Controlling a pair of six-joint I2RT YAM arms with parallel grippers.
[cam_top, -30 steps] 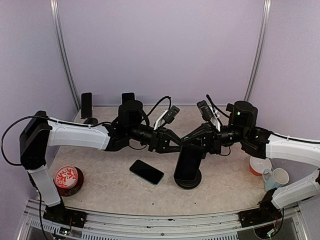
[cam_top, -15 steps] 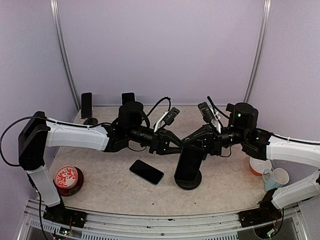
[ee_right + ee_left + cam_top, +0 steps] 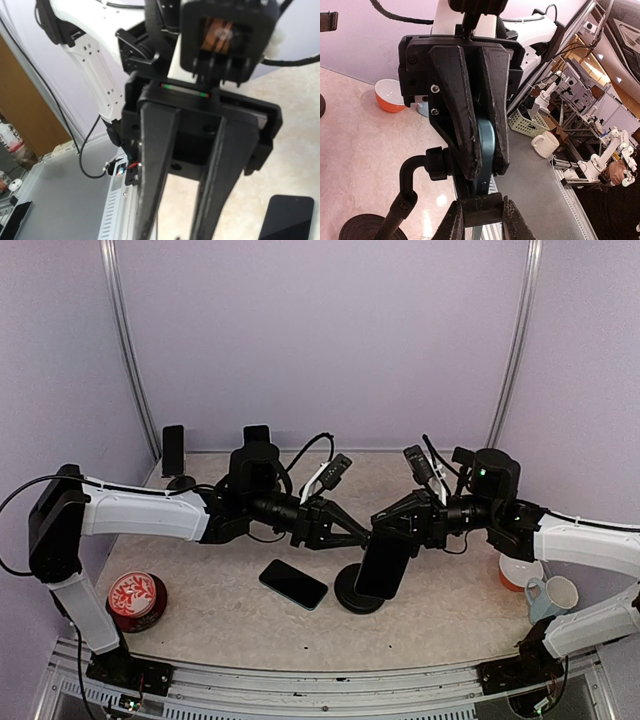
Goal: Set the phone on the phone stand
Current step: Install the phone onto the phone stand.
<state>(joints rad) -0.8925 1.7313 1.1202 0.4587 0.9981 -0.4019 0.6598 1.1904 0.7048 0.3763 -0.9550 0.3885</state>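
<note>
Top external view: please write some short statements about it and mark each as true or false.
1. A phone lies flat on the table. True.
2. The left gripper grips this phone. False: no gripper touches it.
3. The orange bowl stands at the left. False: the bowl is at the right, beside the mug.
4. The red tin stands near the left arm's base. True.
5. The right gripper grips the phone stand. True.

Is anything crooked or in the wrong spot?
Yes. The phone stand looks tilted: its top plate hangs to the right of its round base. The left gripper and right gripper pinch it. The phone lies flat on the table beside it.
</note>
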